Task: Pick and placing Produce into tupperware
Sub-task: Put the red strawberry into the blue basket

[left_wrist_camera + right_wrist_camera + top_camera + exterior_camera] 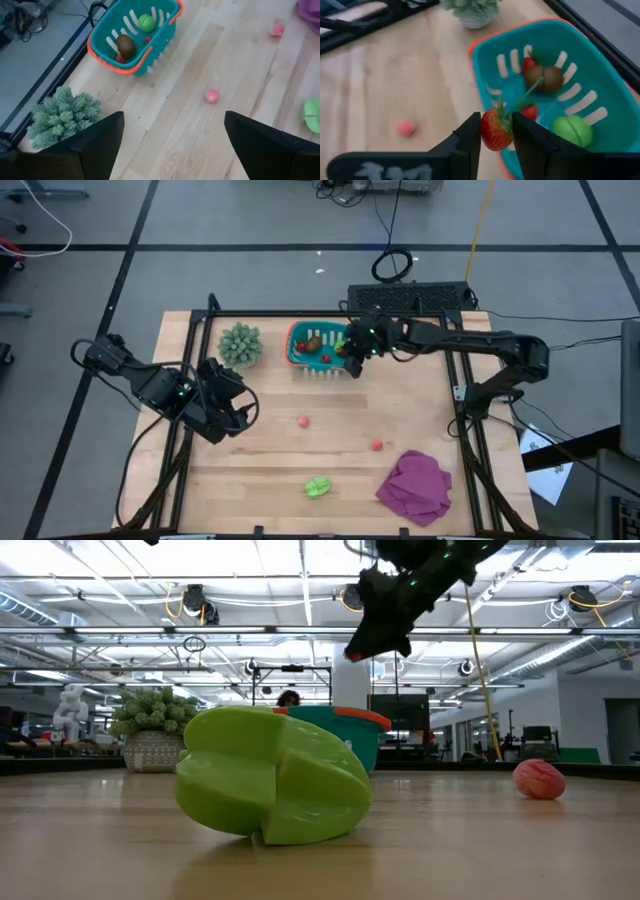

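My right gripper (496, 145) is shut on a small red strawberry (493, 132) and hangs above the near right rim of the teal tupperware (303, 352). Inside the tub lie a brown oval (544, 78), a light-green piece (572, 130) and two red pieces (529, 64). On the table lie two more red pieces (303, 420) (377, 445) and a light-green piece (318, 487), which fills the low view (272, 790). My left gripper (236, 406) is open and holds nothing; it hovers left of the table's middle. My right gripper pinches the strawberry by its red sides (486, 131), one finger (470, 140) on either side. The fingers point down at a slant from above. The berry is lifted clear, over the tub's rim (485, 47), with its green leaves and stem (517, 105) sticking out past the fingers.
A spiky grey-green potted plant (240, 345) stands just left of the tub. A magenta cloth (415, 486) lies crumpled at the near right corner. Bare wood stretches between the tub and the loose pieces. The table's black frame (465, 405) runs along its edges.
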You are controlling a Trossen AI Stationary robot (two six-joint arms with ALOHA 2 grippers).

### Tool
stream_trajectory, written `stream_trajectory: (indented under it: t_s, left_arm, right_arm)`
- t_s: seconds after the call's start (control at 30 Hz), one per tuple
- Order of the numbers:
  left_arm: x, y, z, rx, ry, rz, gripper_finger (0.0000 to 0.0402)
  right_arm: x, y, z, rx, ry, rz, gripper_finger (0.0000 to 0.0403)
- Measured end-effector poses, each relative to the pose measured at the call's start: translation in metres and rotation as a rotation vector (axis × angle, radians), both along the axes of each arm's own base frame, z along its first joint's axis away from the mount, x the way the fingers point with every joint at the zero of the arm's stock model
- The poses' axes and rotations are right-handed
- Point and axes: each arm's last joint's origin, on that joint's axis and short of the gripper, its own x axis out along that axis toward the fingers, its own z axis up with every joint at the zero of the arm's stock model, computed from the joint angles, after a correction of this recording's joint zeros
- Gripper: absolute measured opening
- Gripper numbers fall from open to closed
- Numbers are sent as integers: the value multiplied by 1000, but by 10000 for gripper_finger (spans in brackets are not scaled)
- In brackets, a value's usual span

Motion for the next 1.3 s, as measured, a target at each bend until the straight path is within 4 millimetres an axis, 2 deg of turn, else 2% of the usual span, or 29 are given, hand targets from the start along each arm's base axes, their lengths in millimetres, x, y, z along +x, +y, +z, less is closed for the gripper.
stream_trajectory:
  t_s: [0.33,0.47,0.6,0.77,1.3]
  left_arm:
    - [0,0,0,9,7,-19,349]
    - [0,0,0,3,11,-22,349]
    - [0,0,0,11,17,-33,349]
    - [0,0,0,30,28,-56,349]
    - [0,0,0,35,26,-54,349]
  right_arm:
    - [50,-55,-11,-21,56,9,91]
    - [56,-76,-23,6,143,-18,91]
    - [51,-89,-39,47,220,-48,91]
    - [43,-93,-49,84,309,-51,91]
    - [38,-85,-59,104,382,-17,91]
